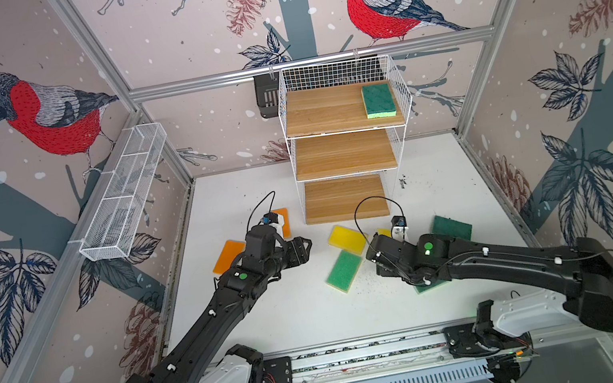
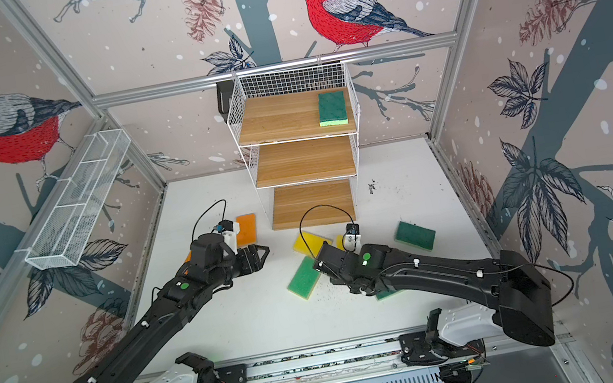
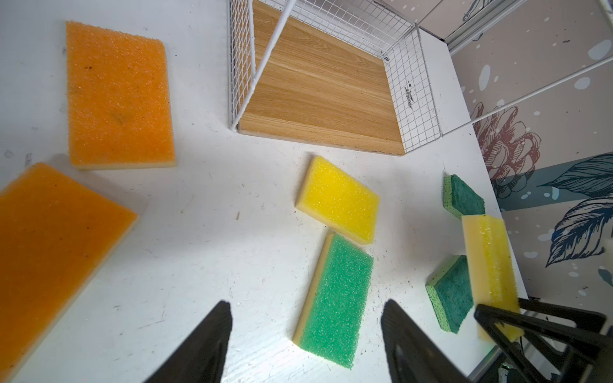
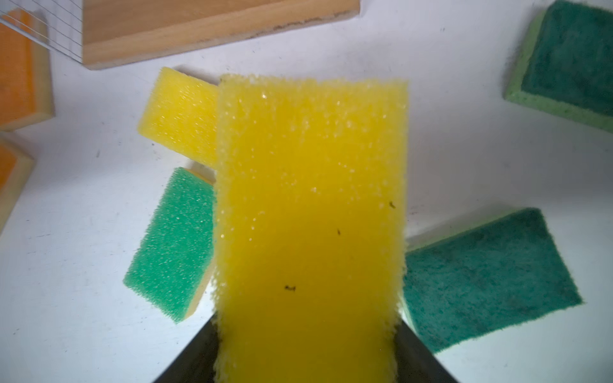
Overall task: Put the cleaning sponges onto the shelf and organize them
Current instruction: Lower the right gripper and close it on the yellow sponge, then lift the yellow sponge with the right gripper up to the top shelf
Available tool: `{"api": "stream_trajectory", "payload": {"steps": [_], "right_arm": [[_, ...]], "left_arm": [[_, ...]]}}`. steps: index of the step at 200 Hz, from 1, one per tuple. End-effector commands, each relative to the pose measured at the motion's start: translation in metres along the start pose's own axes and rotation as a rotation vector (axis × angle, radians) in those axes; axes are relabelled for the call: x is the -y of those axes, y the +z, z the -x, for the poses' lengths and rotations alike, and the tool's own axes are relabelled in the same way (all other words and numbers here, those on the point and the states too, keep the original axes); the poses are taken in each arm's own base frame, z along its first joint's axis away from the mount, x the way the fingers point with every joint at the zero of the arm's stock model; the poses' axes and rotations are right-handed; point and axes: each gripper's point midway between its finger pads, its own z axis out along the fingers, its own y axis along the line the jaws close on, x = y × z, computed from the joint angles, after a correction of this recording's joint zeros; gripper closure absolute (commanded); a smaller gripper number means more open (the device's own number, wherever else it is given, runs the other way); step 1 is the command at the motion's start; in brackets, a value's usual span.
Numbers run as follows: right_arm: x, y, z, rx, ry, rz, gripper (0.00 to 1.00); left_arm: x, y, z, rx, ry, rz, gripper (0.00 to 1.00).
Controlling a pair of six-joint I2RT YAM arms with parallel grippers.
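Item 1 – shelf (image 1: 325, 113) (image 2: 284, 120): white wire rack with 3 stepped wooden boards, at the far centre of the white table (image 1: 276, 324).

Item 2 – dark green sponge (image 1: 379, 100) (image 2: 332, 109): lies flat on the top board, at its right end.

Items 3 and 4 – 2 orange sponges: both flat on the table, left of the lowest board. The far orange sponge (image 1: 283, 221) (image 3: 119, 96) is partly hidden behind the left wrist camera in both top views. The left orange sponge (image 1: 228, 256) (image 3: 53, 245) lies nearer and further left.

Item 5 – yellow table sponge (image 1: 346, 239) (image 3: 338, 200) (image 4: 179, 116): flat, just in front of the lowest board.

Item 6 – light green sponge (image 1: 344, 270) (image 3: 335, 298) (image 4: 172, 242): flat, touching the near edge of item 5.

Item 7 – right dark green sponge (image 1: 452, 228) (image 2: 415, 235) (image 4: 570, 63): flat on the table, right of the lowest board.

Item 8 – near dark green sponge (image 1: 430, 287) (image 4: 487, 275): flat on the table, mostly under the right arm.

Item 9 – held yellow sponge (image 4: 308, 215) (image 3: 491, 265): pinched at 1 end between both fingers of the right gripper (image 4: 306, 331), lifted off the table beside item 8.

Left gripper (image 3: 307, 303) (image 1: 301, 246): fingers spread, nothing between them, above bare table between the orange sponges and item 6.
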Motion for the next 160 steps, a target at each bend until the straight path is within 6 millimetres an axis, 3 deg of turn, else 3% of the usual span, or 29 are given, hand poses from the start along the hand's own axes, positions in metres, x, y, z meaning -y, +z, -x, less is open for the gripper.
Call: {"api": "stream_trajectory", "payload": {"steps": [1,160], "right_arm": [[0.001,-0.011,0.015,0.048,-0.072,-0.015,0.34],[-0.072,-0.108,0.112,0.275,-0.183,0.173,0.33]], "left_arm": [[0.002,-0.001,0.008,0.015,0.032,0.008,0.27],[0.011,-0.013,0.047,0.088,0.105,0.067,0.27]]}}
